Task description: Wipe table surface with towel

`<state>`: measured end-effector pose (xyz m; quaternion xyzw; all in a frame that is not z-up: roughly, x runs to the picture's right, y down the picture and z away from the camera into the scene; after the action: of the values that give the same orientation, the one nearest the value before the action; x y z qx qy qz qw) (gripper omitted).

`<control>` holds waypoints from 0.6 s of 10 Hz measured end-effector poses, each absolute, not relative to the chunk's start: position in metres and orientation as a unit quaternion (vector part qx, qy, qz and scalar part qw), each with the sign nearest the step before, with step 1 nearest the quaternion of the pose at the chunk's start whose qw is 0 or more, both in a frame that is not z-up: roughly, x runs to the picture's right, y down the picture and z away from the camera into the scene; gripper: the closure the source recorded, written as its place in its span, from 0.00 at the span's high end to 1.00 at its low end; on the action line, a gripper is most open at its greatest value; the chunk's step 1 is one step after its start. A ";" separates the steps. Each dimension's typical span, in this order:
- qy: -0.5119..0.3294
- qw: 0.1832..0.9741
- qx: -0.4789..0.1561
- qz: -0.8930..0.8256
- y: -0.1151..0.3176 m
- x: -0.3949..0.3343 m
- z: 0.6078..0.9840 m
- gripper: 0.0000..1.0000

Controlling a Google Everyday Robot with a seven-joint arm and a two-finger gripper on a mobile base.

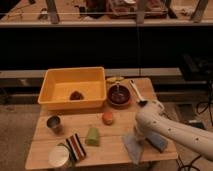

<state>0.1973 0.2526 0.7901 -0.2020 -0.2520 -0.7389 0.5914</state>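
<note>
The table surface (pixel 55 142) is a pale wooden plank top filling the lower middle of the camera view. The towel (pixel 132 148), a limp pale grey-blue cloth, hangs from my gripper near the table's front edge, right of centre. My white arm reaches in from the lower right and bends down over it. The gripper (pixel 136 134) is at the arm's end, pointing down onto the towel's far end and mostly hidden by the wrist.
A yellow bin (pixel 60 102) stands at the back left, with a brown bowl (pixel 119 96) and a white utensil (pixel 136 93) to its right. An orange (pixel 107 118), green block (pixel 92 136), striped cloth (pixel 76 147), metal cup (pixel 54 123), white round container (pixel 59 156) and darker blue pad (pixel 158 142) lie around the towel.
</note>
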 end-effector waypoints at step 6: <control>-0.223 0.610 -0.195 -0.735 0.184 0.174 0.834 0.10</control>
<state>0.1741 0.1837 0.8342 -0.1949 -0.2229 -0.7348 0.6103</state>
